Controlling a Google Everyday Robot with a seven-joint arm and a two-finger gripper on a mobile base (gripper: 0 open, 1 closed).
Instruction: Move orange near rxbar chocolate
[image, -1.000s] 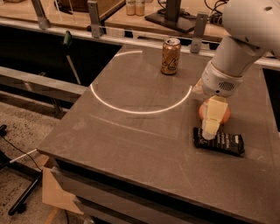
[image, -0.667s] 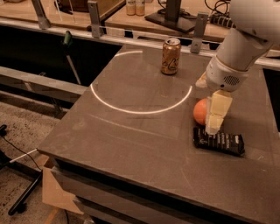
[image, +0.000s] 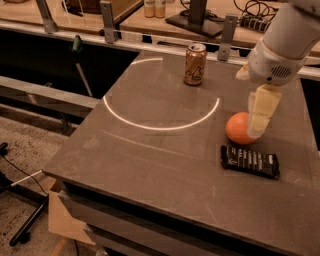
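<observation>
The orange (image: 238, 128) rests on the dark table (image: 150, 165) at the right, just above the top edge of the black rxbar chocolate (image: 250, 161), which lies flat with its white lettering up. A narrow gap separates the two. My gripper (image: 258, 129) hangs down from the white arm at the orange's right side, overlapping its right edge in the picture. It is open and holds nothing.
A gold-brown drink can (image: 195, 64) stands upright at the back of the table. A bright ring of light (image: 160, 127) lies across the table's middle. A rail with metal posts (image: 107, 21) runs behind the table. The floor drops away at the left.
The gripper was open and low by the orange a second ago. It has risen up and to the right, leaving the orange on the table by the bar.
</observation>
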